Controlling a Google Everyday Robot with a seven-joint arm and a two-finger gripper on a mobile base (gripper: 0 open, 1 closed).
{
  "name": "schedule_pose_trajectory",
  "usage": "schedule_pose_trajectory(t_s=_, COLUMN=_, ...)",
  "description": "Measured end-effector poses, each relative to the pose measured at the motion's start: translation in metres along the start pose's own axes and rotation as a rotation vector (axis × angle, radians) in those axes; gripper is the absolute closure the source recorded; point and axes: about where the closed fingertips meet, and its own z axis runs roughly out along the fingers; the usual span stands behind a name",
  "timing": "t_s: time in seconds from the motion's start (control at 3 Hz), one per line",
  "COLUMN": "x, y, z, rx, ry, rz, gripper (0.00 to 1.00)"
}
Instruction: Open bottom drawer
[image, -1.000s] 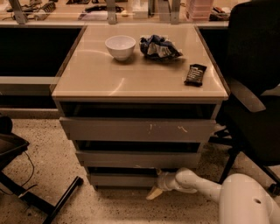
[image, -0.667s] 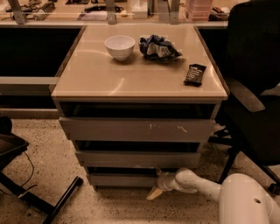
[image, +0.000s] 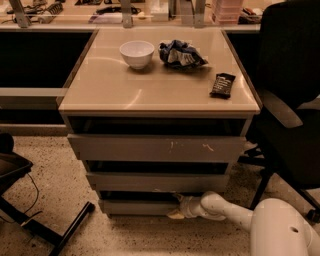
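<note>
A beige-topped drawer unit (image: 160, 90) stands in the middle of the view with three grey handleless fronts. The bottom drawer (image: 135, 206) is the lowest and narrowest front, just above the floor, with a dark gap above it. My gripper (image: 176, 206) reaches in from the lower right on a white arm (image: 235, 212). It sits a little right of the middle of the bottom drawer's front, at the top edge, touching it. The top front (image: 155, 148) carries white scratches; the middle front (image: 155, 181) is below it.
On the top stand a white bowl (image: 136, 52), a crumpled blue bag (image: 180, 54) and a dark snack bar (image: 222, 84). A black office chair (image: 292, 115) stands close on the right. A black chair base (image: 30, 215) is at the lower left. The floor is speckled.
</note>
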Motion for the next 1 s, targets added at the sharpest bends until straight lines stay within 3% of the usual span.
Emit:
schedule_pose_trajectory(t_s=0.67, x=0.0, y=0.0001, z=0.0001, rx=0.0, ry=0.0, rz=0.0, gripper=0.88)
schedule_pose_trajectory(t_s=1.0, x=-0.0039, y=-0.0013, z=-0.0049, rx=0.0, ry=0.0, rz=0.0, gripper=1.0)
